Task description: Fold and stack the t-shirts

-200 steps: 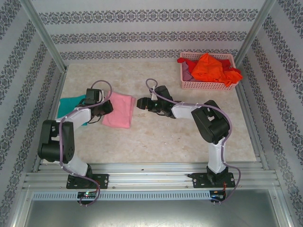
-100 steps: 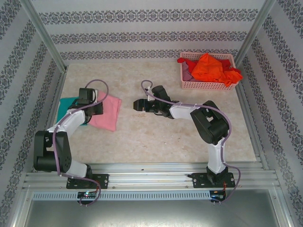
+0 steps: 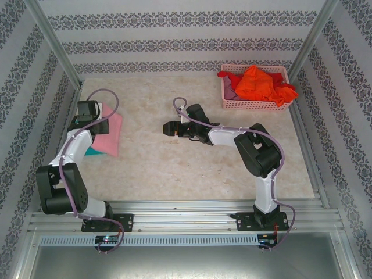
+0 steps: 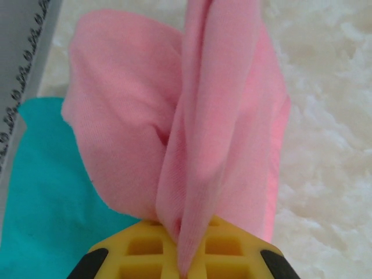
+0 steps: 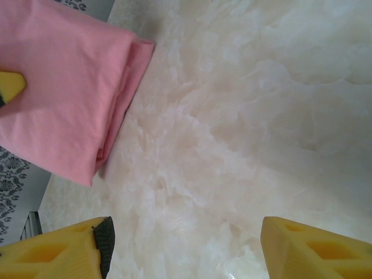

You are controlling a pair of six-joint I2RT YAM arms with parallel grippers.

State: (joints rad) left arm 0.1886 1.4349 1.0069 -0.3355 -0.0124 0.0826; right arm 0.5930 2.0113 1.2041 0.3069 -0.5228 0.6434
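The left pincer (image 4: 183,258) is shut tight on a bunched edge of the pink t-shirt (image 4: 174,116), and the cloth hangs away from its tips in one long fold, the long axis running straight ahead of the jaws. The teal t-shirt (image 4: 40,192) lies flat below and to the pincer's left, partly under the pink one, so the drop looks to depend on a small shift that way. The metal rail (image 4: 23,58) stands just beyond the teal cloth, leaving little room on that side; on the other side the table (image 3: 192,168) is bare.

The right pincer (image 3: 167,128) hovers well apart with its jaws wide and nothing between them, the pink shirt ahead of it. The left arm is plainly the nearer. The basket (image 3: 256,105) with the orange t-shirt (image 3: 256,81) sits far behind the right pincer.
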